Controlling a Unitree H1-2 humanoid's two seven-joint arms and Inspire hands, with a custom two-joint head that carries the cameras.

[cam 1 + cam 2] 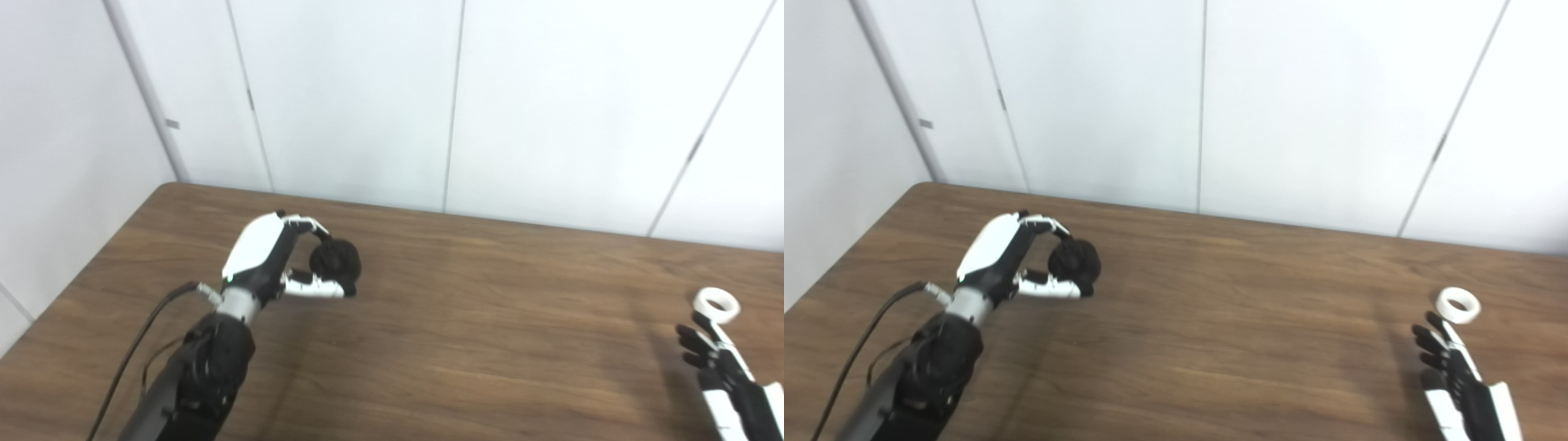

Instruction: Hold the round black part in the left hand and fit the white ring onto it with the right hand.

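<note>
Two hands: left hand [269, 260] fingers grip knobbly black part [335, 262]; right hand [1458, 373] fingers spread by white ring [1458, 305]

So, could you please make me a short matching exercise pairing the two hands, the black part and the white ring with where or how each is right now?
Things:
1. left hand
2. right hand
3. black part
4. white ring

States:
A. lies on the table, far right
B. shut on a part
C. open, just short of the ring
D. held between fingers and thumb

Pairs: 1-B, 2-C, 3-D, 4-A
</note>
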